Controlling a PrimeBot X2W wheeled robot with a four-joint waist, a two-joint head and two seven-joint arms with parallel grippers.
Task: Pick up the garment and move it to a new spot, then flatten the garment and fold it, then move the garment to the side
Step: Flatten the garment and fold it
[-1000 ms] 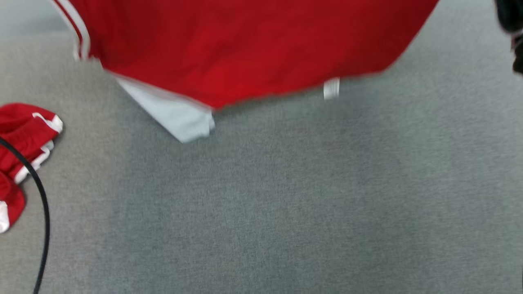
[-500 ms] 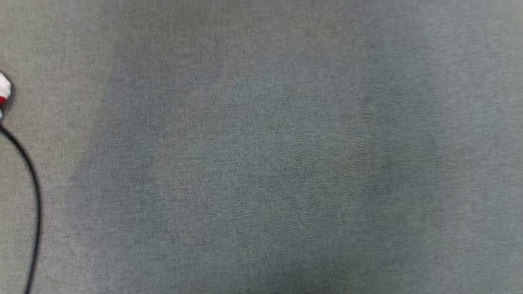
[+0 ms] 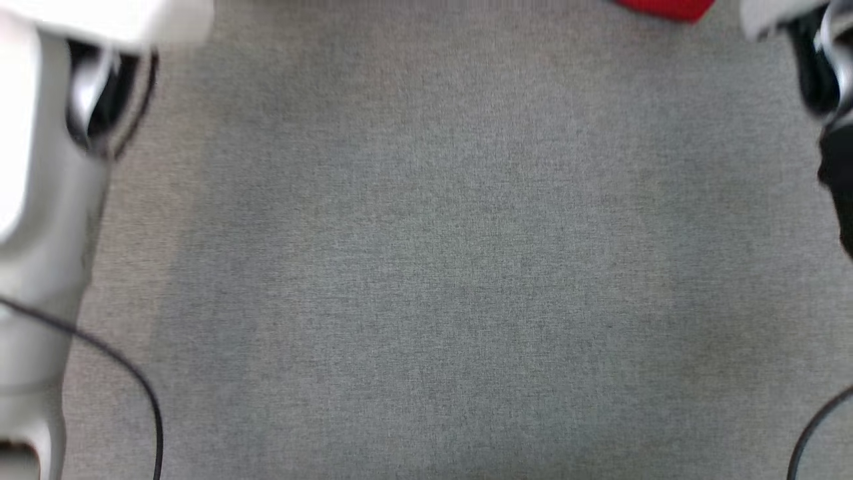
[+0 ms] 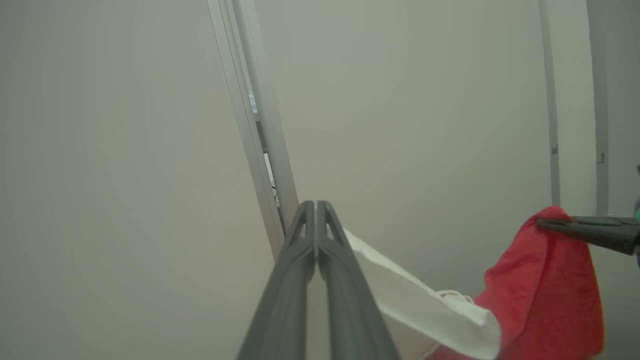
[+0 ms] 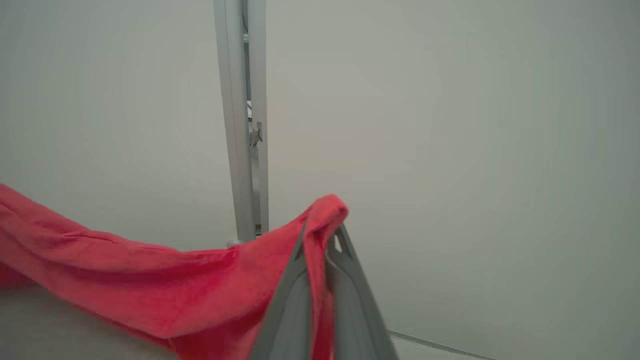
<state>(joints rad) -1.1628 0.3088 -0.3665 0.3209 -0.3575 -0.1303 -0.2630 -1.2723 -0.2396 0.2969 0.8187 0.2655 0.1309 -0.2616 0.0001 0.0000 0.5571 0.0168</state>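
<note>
The garment (image 5: pixel 150 280) is red with a white panel (image 4: pixel 425 305), and it hangs stretched between my two grippers. My right gripper (image 5: pixel 322 227) is shut on a red fold that pokes up between its fingers. The left wrist view shows those same dark fingers (image 4: pixel 590 232) pinching the red cloth (image 4: pixel 545 290). My left gripper (image 4: pixel 316 206) is shut, and the white panel trails from its right finger. In the head view a red tip of the garment (image 3: pixel 660 8) shows at the top edge, above the grey table (image 3: pixel 426 267). My pale left forearm (image 3: pixel 40 200) stands at the left.
A black cable (image 3: pixel 133 380) curves over the table at the lower left and another cable (image 3: pixel 813 427) at the lower right. Part of my right arm (image 3: pixel 826 80) shows at the top right. A pale wall with a metal post (image 4: pixel 255 125) stands ahead of both wrists.
The head view has shifted. The garment that filled the top a second ago now shows as a red tip, and both arms have come into view at the sides.
</note>
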